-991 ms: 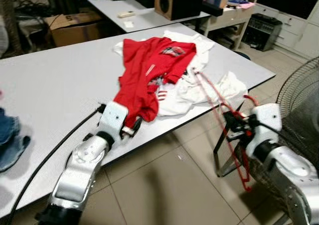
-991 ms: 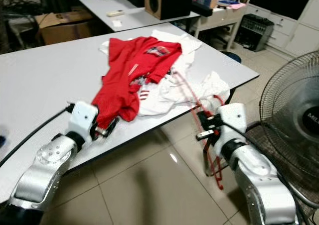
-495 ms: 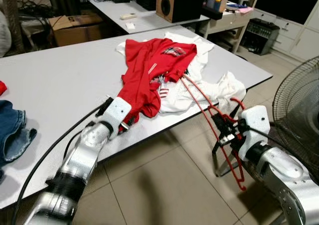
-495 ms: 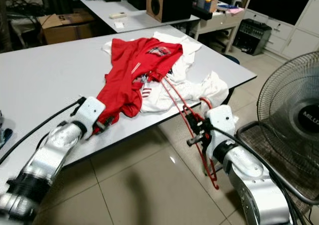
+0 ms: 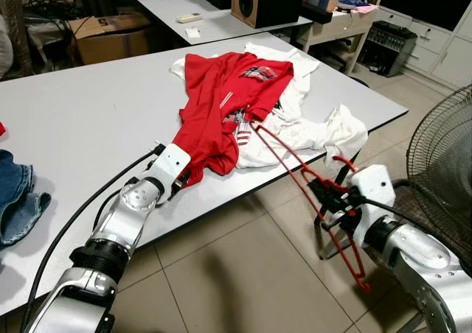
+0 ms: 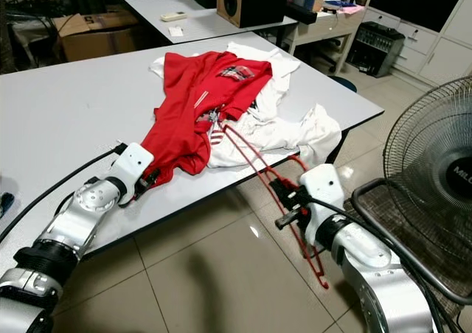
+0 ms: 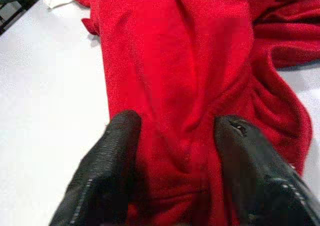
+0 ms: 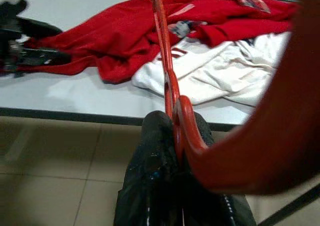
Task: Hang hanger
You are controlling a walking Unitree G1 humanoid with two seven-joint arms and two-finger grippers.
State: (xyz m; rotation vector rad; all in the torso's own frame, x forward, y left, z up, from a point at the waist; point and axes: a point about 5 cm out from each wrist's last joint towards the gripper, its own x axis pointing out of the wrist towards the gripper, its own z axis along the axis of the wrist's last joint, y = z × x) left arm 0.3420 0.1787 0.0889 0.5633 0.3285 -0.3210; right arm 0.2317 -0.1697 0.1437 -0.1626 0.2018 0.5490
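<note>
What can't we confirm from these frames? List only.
- White garment: partly covered by the red shirt; its type is unclear.
- Left gripper: wrist view shows its fingers astride a shirt fold; whether they pinch it is unclear.
</note>
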